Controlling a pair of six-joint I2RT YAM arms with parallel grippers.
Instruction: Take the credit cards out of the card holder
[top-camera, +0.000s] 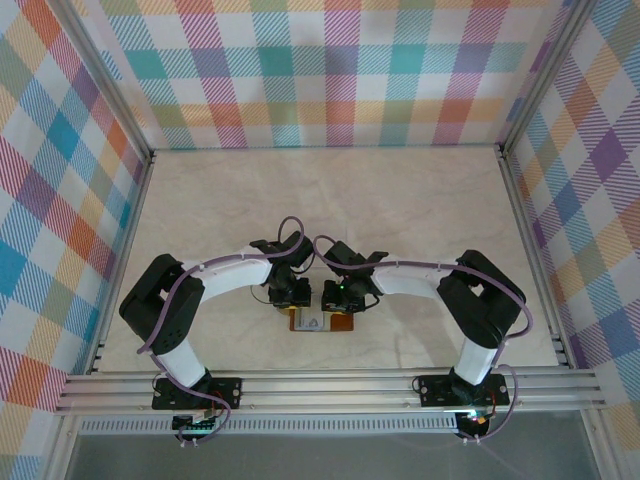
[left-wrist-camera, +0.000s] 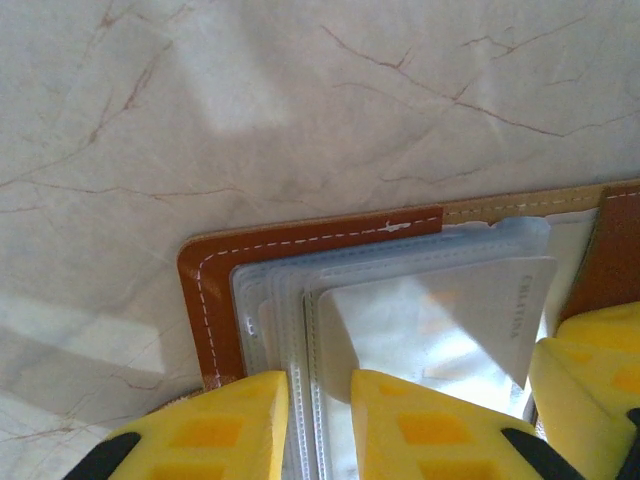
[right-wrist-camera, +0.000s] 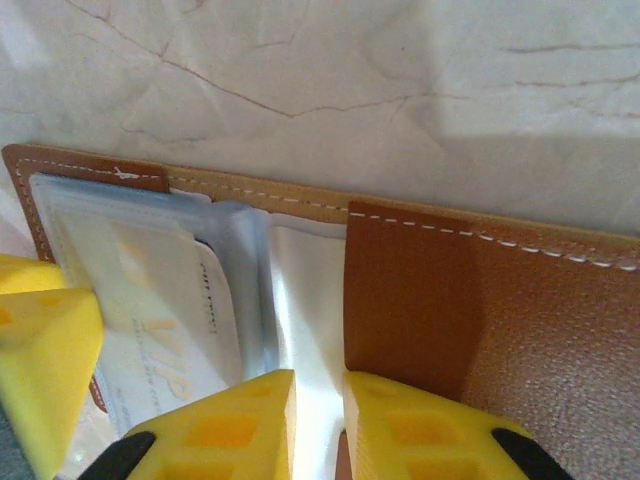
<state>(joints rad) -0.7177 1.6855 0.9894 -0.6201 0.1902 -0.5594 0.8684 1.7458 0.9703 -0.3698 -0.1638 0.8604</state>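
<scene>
The card holder (top-camera: 322, 322) lies open on the table near the front edge, its tan-brown leather (left-wrist-camera: 210, 290) bordering a stack of clear sleeves (left-wrist-camera: 290, 320). My left gripper (left-wrist-camera: 320, 400) (top-camera: 292, 300) is part open over the stitched edge of those sleeves. A light grey credit card (left-wrist-camera: 450, 310) lies in the top sleeve. My right gripper (right-wrist-camera: 320, 410) (top-camera: 345, 298) is part open over the white strip beside the brown pocket (right-wrist-camera: 450, 300). Another card marked VIP (right-wrist-camera: 160, 300) sits inside a sleeve.
The marble-patterned table (top-camera: 330, 200) stretches away behind the arms, walled by plaid panels (top-camera: 330, 70). An aluminium rail (top-camera: 330, 385) runs along the near edge. The two grippers work close together, each one's yellow finger showing in the other's wrist view.
</scene>
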